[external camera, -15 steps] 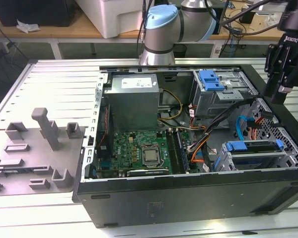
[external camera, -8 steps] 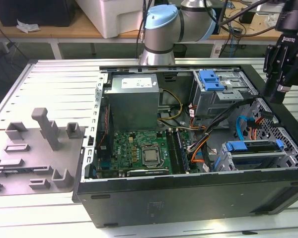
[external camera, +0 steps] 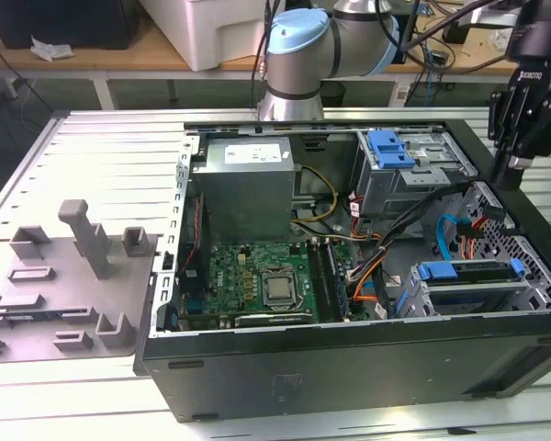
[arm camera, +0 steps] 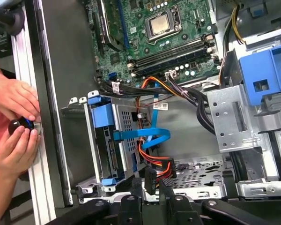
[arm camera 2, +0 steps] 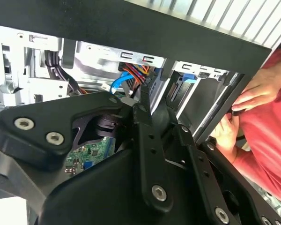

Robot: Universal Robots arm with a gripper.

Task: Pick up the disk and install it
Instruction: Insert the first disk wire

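A slatted metal counter (external camera: 92, 147) carries an open computer case (external camera: 349, 367) lying on its side, filling the middle and right of the exterior view. Inside, the power supply box (external camera: 248, 184) sits at upper centre with the circuit board (external camera: 248, 276) below it.

The disk (external camera: 468, 272) stands on edge in the metal cage at the lower right of the exterior view. Its long axis runs left to right across that frame, and a blue frame edge faces up. In the first wrist view the disk (arm camera: 102, 117) sits just beside the case's front wall. The room above it is open. A blue ribbon cable (external camera: 445, 230) loops close over its far side, and orange wires (arm camera: 154, 159) bunch near one end.

The end effector (external camera: 507, 175) hangs at the upper right, above the case's right rim and clear of the disk. It is mostly closed in both wrist views (arm camera: 151, 182) (arm camera 2: 149, 96).

A person's hands (arm camera: 14, 122) rest at the case's outer edge.
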